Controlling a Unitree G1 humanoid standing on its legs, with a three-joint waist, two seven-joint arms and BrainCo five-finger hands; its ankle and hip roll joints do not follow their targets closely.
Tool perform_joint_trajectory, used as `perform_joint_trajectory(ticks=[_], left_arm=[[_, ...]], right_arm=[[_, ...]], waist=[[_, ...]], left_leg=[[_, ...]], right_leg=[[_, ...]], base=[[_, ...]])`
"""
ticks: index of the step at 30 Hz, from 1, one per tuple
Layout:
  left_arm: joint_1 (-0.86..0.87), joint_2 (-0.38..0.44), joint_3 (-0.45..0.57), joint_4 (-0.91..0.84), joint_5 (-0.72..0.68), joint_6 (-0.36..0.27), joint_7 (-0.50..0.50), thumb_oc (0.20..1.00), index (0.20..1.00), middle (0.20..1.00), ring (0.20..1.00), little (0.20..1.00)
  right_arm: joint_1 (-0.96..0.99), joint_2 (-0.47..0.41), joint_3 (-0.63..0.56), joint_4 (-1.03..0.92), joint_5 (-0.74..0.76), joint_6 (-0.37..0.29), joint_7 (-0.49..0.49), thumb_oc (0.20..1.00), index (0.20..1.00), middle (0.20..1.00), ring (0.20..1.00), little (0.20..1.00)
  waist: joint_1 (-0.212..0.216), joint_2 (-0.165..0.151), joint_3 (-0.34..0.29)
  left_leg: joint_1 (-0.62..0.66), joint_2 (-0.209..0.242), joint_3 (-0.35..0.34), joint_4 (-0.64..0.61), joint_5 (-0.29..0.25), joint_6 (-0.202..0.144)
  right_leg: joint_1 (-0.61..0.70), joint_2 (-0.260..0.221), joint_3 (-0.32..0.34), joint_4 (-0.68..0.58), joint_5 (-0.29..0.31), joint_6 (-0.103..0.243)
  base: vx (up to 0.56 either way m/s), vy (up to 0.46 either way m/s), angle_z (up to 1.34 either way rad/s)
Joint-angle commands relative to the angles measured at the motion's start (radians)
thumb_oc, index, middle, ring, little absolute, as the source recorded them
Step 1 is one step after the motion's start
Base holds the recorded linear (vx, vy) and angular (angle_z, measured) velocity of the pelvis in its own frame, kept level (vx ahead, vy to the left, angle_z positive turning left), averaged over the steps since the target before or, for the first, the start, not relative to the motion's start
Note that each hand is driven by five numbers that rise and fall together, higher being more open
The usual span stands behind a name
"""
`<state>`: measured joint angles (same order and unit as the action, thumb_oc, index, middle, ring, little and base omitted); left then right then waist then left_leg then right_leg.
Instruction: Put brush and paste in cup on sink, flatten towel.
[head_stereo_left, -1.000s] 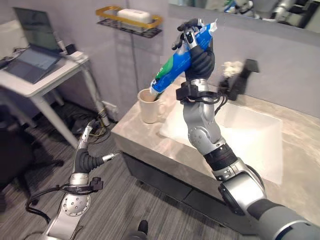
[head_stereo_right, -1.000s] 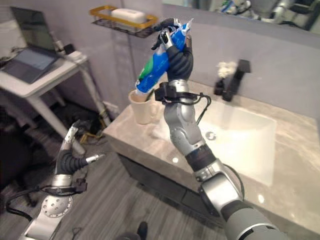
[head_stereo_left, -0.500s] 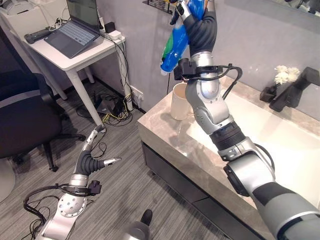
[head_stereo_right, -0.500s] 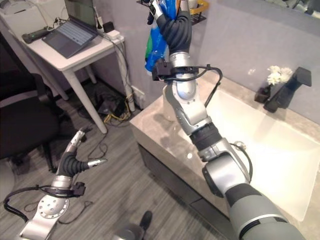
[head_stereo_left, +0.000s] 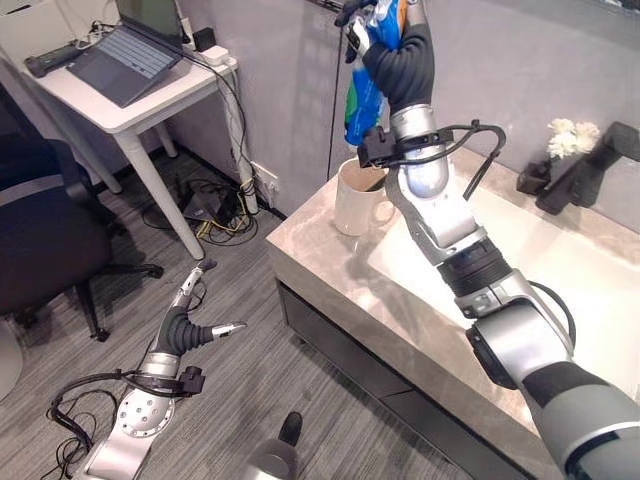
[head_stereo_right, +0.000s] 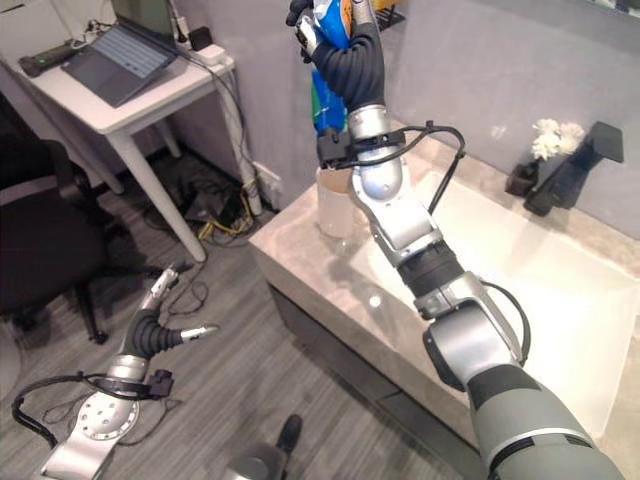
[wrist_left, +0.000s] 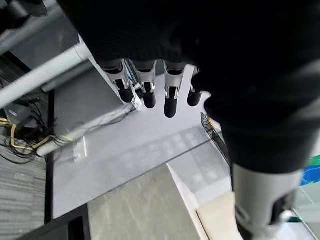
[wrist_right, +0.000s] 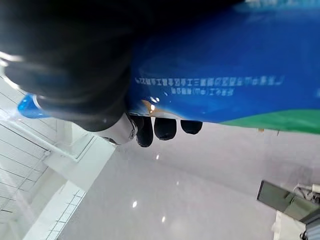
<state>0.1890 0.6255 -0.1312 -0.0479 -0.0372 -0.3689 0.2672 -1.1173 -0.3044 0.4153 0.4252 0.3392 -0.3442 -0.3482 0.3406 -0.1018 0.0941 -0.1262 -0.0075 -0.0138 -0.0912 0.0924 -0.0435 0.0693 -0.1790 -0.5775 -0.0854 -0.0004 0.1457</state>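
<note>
Right hand (head_stereo_left: 392, 45): my fingers are wrapped tight round the toothpaste tube (head_stereo_left: 362, 95), raised high above the counter, the tube hanging nearly upright with its lower end pointing down.

Toothpaste tube: blue with a green band, held over the cream cup (head_stereo_left: 357, 197); its tip sits just above the cup's mouth, not yet inside as far as I can judge.

Cup: a handled mug at the corner of the grey stone counter (head_stereo_left: 330, 265), beside the white basin (head_stereo_left: 560, 275).

Left hand (head_stereo_left: 193, 328): out over the floor at about counter height, fingers straight and relaxed, holding nothing.

Handling: I judge the tube light and soft, its glossy skin a little slippery. A grip round the upper body, as I have it, leaves the lower end free to enter the cup. Squeezing hard could dent it or force paste toward the cap.

Writing: small white print runs along the blue side in the right wrist view (wrist_right: 210, 87); I cannot read it, and I name no brand.

Surroundings: a black tap (head_stereo_left: 590, 165) and a small white flower (head_stereo_left: 565, 135) at the back of the basin; a laptop (head_stereo_left: 130, 50) on a white desk (head_stereo_left: 130, 110) off to my left.

Step in hand, by my judgement: lowering the tube into the cup.
</note>
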Motion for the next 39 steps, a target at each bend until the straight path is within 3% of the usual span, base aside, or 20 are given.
perform_joint_trajectory(ticks=[1, 14, 39], left_arm=[[-0.028, 0.045, -0.006, -0.013, -0.003, -0.054, 0.018, 1.0, 1.0, 1.0, 1.0, 1.0], [-0.033, 0.036, -0.043, 0.005, 0.009, -0.038, 0.031, 1.0, 1.0, 1.0, 1.0, 1.0], [-0.041, 0.054, -0.038, -0.001, 0.023, -0.03, 0.038, 1.0, 1.0, 1.0, 1.0, 1.0]], right_arm=[[-0.069, -0.033, 0.011, -0.035, -0.007, -0.036, -0.026, 0.2, 0.2, 0.2, 0.2, 0.2], [-0.035, 0.088, -0.012, 0.058, 0.102, -0.034, -0.017, 0.2, 0.2, 0.2, 0.2, 0.2], [-0.035, 0.09, 0.014, 0.068, 0.134, -0.029, 0.005, 0.2, 0.2, 0.2, 0.2, 0.2]], waist=[[-0.002, -0.028, -0.028], [-0.021, -0.028, -0.021], [-0.013, -0.058, 0.001]], left_leg=[[0.014, -0.015, 0.0, 0.004, -0.038, -0.001], [0.021, -0.009, 0.014, 0.004, -0.045, -0.001], [0.001, -0.01, 0.01, 0.004, -0.045, 0.003]], right_leg=[[0.015, -0.102, 0.054, 0.025, 0.125, 0.073], [0.01, -0.097, 0.068, 0.022, 0.129, 0.071], [-0.007, -0.089, 0.068, 0.01, 0.147, 0.075]], base=[[0.01, 0.01, -0.05], [0.0, 0.001, -0.05], [0.0, 0.0, 0.0]])
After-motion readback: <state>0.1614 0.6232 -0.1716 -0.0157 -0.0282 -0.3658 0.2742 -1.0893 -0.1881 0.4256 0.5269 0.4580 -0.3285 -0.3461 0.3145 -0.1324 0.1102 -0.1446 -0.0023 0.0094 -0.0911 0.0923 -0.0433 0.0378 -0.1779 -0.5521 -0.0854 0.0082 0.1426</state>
